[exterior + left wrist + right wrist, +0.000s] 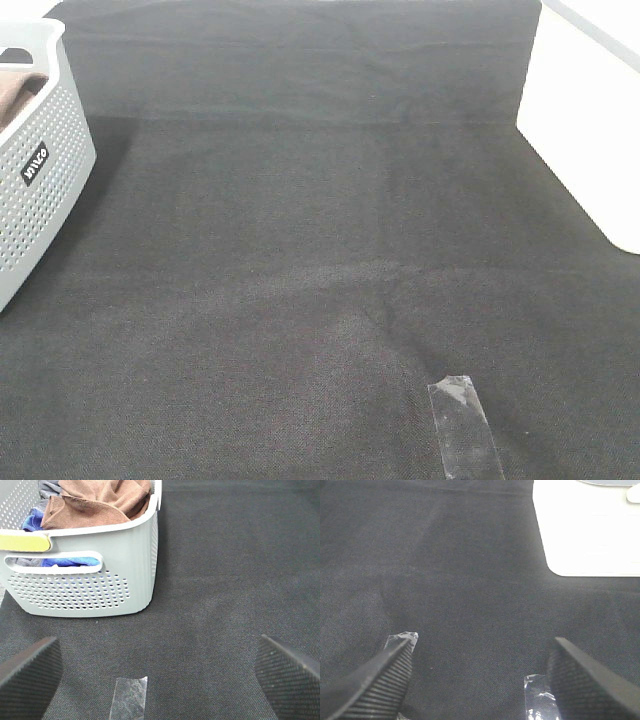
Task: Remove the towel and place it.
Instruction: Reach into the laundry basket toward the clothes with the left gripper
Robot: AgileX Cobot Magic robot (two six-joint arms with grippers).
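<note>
The brown towel (97, 502) lies crumpled in a grey perforated basket (90, 585), on top of blue and grey cloth. In the exterior high view only a brown corner of the towel (18, 88) shows inside the basket (40, 190) at the far left. My left gripper (157, 675) is open and empty, high over the black table cloth, a short way in front of the basket. My right gripper (480, 680) is open and empty over the black cloth. Neither gripper shows in the exterior high view.
A black table cloth (320, 250) covers the table. A strip of clear tape (462, 425) lies near the front; tape (130, 697) also lies between the left fingers and by the right fingers (402, 639). A white surface (585, 130) borders the cloth at the right.
</note>
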